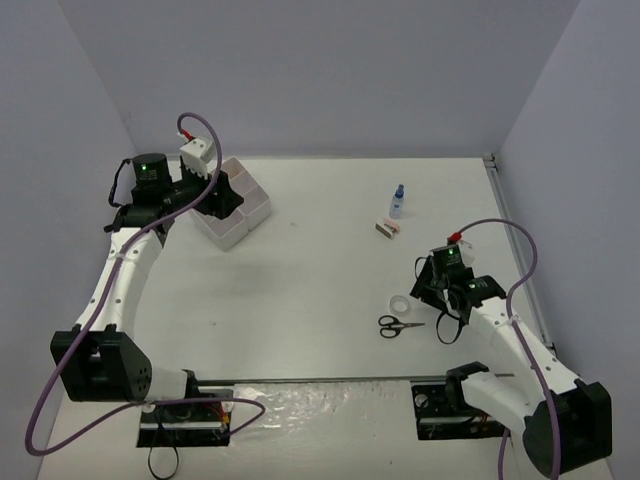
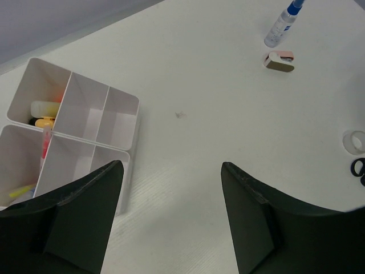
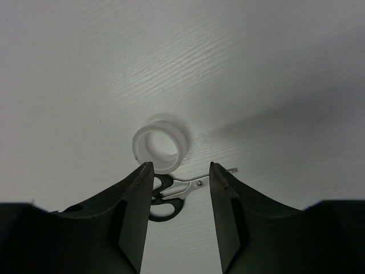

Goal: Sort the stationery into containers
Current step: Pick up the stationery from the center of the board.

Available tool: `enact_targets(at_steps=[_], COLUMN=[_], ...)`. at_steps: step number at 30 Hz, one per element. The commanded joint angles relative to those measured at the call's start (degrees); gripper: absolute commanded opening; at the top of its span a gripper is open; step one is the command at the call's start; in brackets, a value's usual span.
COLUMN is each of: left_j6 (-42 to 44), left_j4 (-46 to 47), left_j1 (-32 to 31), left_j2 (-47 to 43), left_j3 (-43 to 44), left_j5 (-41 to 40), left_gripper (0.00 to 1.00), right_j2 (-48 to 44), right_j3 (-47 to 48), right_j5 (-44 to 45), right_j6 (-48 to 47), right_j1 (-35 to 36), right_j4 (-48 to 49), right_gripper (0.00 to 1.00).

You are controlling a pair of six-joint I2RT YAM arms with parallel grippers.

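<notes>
Right claw (image 3: 179,169) hangs low over the worktop (image 1: 320,270) with its two fingers apart and nothing held. Between them, down on the worktop, I can see the black-handled scissors (image 3: 171,194). One loop of the handle hides behind a finger, and I cannot tell if that finger touches it. The white tape roll (image 3: 159,142) lies flat just past the scissors.

I think the scissors are light and stiff. They lie very flat, so they will be hard to get under. The shiny blades look slippery, and the thin tip could slide out. A good place to pinch is across the fat black loops, or right where the loops meet the blades. The tape roll looks light and hard too, and it could roll away if it tips up.

Left claw (image 2: 171,171) is wide apart and holds nothing, up above the white tray (image 2: 122,128) at the far left. The tray has six boxes. One far box holds a yellow highlighter (image 2: 44,108). Next to it pokes a thin pink-red thing (image 2: 44,145), maybe a pen, and a bit of yellow-green shows below. The other boxes I can see look bare.

The little blue-capped bottle (image 2: 282,25) and the pink and white stapler sit side by side, well apart from the tray.
</notes>
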Motion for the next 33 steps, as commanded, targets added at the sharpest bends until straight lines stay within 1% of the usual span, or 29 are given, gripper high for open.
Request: enact_targets(at_steps=[1,7,10,17,21,23,26,27,28,29,31,33], left_j6=[-0.7,-1.2,-1.3,-1.3,-1.1,-0.8,-1.0,-1.1,-1.2,-1.1,-1.0,-0.9], left_j4=[2.0,2.5,2.6,2.7,2.4,1.9,1.3,1.2,1.0,0.8,0.1,-0.6], left_j1=[0.3,0.3,0.3,0.3,0.3,0.3,0.3,0.3,0.3,0.3,0.3,0.4], left_j2=[-3.2,-3.7,-3.6,-3.5,-3.6,-3.6,-3.6,-3.6,-3.6,-3.7,-3.9,-3.9], left_j3=[2.0,0.5,0.4,0.4,0.4,0.6,0.7,0.7,0.7,0.8,0.9,1.0], left_j5=[2.0,2.8,2.8,2.6,2.5,2.6,2.8,2.9,3.1,3.4,4.0,4.8], left_gripper=[0.66,0.66,0.66,0.66,0.66,0.66,0.67,0.67,0.67,0.67,0.67,0.66], right_j2=[3.4,6.5,7.9,9.4,13.4,15.1,17.9,18.6,19.1,19.1,18.1,16.4], right_j3=[-0.8,-4.7,-5.3,-7.8,-7.5,-7.1,-6.3,-6.0,-5.6,-5.3,-4.5,-2.5], right_j5=[-0.7,-5.7,-5.6,-5.2,-3.9,-3.9,-3.9,-3.9,-3.9,-4.0,-3.8,-0.7], right_j6=[3.4,5.4,5.4,6.6,5.3,4.6,3.3,2.9,2.4,2.1,1.8,1.6], right_j1=[0.1,0.5,0.7,0.9,0.9,0.9,1.0,1.1,1.1,1.2,1.6,3.1], right_j4=[3.4,10.9,11.4,14.6,15.9,17.3,19.4,19.5,19.5,19.6,19.6,19.4], right_gripper=[0.40,0.37,0.35,0.36,0.35,0.33,0.18,0.09,0.02,0.00,0.00,0.00])
